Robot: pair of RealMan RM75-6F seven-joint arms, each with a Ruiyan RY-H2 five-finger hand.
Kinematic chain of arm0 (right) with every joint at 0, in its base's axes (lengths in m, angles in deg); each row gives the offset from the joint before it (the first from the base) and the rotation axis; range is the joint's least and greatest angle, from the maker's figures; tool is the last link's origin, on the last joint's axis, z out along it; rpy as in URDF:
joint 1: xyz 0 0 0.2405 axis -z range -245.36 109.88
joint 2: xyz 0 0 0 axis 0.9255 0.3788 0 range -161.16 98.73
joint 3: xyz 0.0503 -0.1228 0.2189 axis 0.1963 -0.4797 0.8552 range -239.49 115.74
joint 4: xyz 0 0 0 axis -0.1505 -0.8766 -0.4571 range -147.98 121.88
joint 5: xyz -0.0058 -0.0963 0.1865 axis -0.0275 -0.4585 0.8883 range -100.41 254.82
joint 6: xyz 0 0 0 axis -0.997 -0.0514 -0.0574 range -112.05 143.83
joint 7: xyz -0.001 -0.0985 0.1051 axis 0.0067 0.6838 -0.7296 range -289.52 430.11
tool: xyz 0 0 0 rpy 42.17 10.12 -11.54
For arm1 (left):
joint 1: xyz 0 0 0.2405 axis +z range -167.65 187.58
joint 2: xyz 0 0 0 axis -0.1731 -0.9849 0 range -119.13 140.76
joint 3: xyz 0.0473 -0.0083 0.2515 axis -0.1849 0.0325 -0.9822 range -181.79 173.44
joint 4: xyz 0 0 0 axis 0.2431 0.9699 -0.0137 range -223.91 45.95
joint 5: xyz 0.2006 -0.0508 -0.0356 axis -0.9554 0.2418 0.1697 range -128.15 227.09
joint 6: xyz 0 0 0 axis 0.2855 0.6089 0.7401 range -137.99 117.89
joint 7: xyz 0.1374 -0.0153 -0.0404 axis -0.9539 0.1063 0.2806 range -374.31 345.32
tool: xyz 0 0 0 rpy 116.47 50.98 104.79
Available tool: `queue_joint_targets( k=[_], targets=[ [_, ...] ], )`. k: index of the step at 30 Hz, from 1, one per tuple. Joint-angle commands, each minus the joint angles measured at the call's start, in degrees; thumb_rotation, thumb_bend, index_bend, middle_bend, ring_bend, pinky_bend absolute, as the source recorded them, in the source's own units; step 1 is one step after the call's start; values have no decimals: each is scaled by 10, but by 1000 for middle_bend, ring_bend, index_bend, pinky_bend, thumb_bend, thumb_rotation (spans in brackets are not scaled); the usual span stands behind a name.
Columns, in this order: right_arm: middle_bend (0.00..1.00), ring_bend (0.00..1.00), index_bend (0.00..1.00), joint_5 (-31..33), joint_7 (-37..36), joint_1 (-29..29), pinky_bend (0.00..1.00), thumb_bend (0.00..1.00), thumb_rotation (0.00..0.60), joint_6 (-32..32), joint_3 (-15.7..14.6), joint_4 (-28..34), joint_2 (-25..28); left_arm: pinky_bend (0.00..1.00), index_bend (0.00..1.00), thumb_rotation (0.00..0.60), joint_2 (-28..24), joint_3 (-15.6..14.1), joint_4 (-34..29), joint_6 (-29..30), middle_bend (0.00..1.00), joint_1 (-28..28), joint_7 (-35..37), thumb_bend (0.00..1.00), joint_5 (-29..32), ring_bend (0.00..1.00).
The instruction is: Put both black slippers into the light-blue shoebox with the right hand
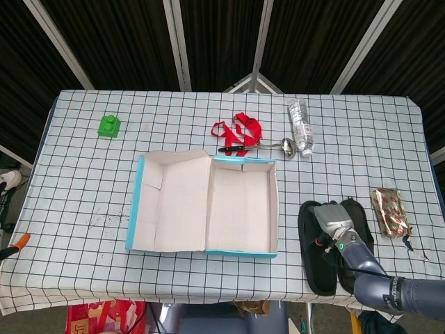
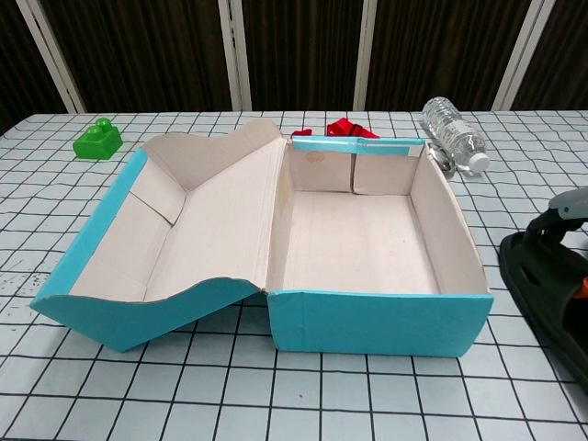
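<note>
Head view: both black slippers [image 1: 336,245] lie side by side near the table's front edge toward its right corner, toes pointing away from the robot. Right hand [image 1: 336,224] sits on top of the pair, over the seam between them; whether it grips one I can't tell, fingers are hidden under the palm housing. Chest view only catches a sliver of that hand [image 2: 571,204] at the right border, above the nearer slipper's black upper [image 2: 549,280]. Left hand just visible at the head view's left edge.

Light-blue shoebox [image 1: 206,204] is open, mid-table, just left of the slippers with a narrow strip of checked cloth between. Lid [image 1: 169,202] is flapped out to the left, so the tray [image 2: 367,243] is the right half, nearest the slippers. Nothing shows inside the tray. Its right wall [image 2: 455,237] stands between slippers and tray floor.

Around: foil snack packet [image 1: 391,212] just right of the slippers, near the right edge. Behind the box toward the back edge: red ribbon [image 1: 238,128], spoon [image 1: 259,147] lying across it, water bottle [image 1: 301,126] on its side. Green block [image 1: 109,126] near the back-left corner, well apart.

Open cloth: bare strip along the front edge left of the slippers, and the whole left side of the table [image 1: 76,188].
</note>
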Motion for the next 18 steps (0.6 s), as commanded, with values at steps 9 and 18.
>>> queue_joint_targets(
  k=[9,18],
  targets=[
    [415,210,459,-44,-20,18,104,524,600,-4,14,10,20,15,46,600,0,0,-1,0,0,0,-1,272,1,0],
    [421,215,459,-32,-10,5,104,525,600,-5,21,50,65,15,46,600,-2,0,-2,3,0,2,2,273,0,0]
  ],
)
